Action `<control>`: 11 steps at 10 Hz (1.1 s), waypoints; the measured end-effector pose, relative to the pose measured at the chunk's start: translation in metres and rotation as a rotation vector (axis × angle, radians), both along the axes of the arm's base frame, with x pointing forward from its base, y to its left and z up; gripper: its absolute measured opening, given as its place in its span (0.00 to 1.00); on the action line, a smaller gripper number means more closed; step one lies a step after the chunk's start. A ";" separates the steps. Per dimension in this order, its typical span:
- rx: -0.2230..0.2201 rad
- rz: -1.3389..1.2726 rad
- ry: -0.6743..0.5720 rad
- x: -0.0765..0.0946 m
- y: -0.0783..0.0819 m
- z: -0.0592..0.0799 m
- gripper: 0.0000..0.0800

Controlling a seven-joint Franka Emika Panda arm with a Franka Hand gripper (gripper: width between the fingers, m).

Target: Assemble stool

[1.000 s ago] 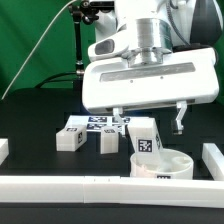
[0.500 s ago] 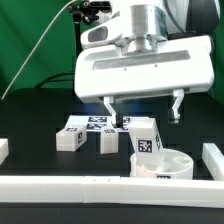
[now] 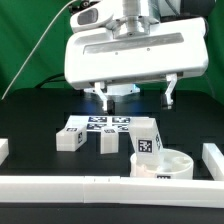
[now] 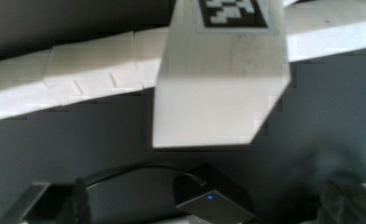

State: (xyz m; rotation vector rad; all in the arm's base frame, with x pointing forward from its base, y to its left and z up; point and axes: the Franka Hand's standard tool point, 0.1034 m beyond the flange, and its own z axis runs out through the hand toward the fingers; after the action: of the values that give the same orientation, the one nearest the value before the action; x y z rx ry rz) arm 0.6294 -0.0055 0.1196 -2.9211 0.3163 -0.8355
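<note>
Weighing what could go wrong, we worry most about the upright leg (image 3: pixel 146 135) standing in the seat (image 3: pixel 178 159), near us on the exterior view's right. If it merely rests there and is not screwed home, a finger coming down could clip it and tip it over. Our gripper (image 3: pixel 135 93) hangs above, jaws spread wide, holding nothing. The stool parts are white plastic bearing black-and-white tags. The seat is round, and a blocky second leg (image 3: pixel 70 138) and third leg (image 3: pixel 108 142) lie loose toward the exterior view's left, by the marker board (image 3: pixel 100 122).
</note>
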 end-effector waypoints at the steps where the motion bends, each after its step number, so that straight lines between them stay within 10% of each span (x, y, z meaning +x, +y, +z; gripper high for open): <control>1: 0.000 0.000 0.000 0.000 0.000 0.000 0.81; 5: 0.002 0.026 0.047 -0.002 -0.003 -0.006 0.81; 11: 0.159 0.144 0.416 -0.005 0.021 -0.009 0.81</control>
State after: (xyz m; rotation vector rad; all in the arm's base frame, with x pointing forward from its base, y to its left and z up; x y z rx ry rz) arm 0.6245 0.0155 0.1107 -2.8990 0.1839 -0.1694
